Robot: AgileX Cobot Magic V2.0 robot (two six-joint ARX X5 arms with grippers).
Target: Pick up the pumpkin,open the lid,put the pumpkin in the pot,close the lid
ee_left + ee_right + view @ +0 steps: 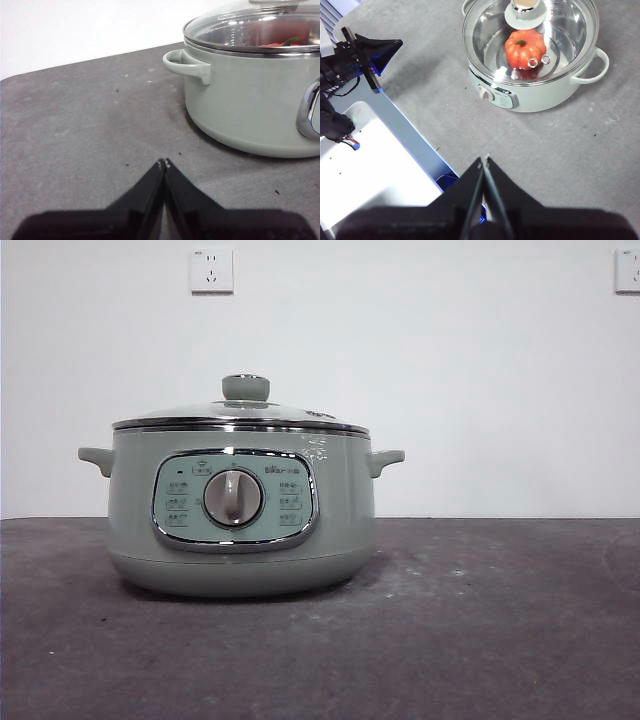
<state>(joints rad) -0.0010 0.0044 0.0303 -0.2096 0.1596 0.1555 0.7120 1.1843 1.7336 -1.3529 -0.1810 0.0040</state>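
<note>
The sage-green pot [240,530] stands left of centre on the dark table, its glass lid [240,418] resting on the rim with the knob [245,388] on top. Through the lid, the right wrist view shows the orange pumpkin [525,48] lying inside the pot [540,95]. The left wrist view catches a red-orange glimpse of the pumpkin [285,37] under the lid [250,25]. My left gripper [164,162] is shut and empty, low over the table beside the pot's handle [187,62]. My right gripper [485,159] is shut and empty, high above the table, away from the pot.
The other arm's black gripper [367,52] shows in the right wrist view near the table's edge, beside a white and blue base [380,165]. Wall sockets [211,270] are on the white wall behind. Dark grey table [480,620] extends to the right of the pot.
</note>
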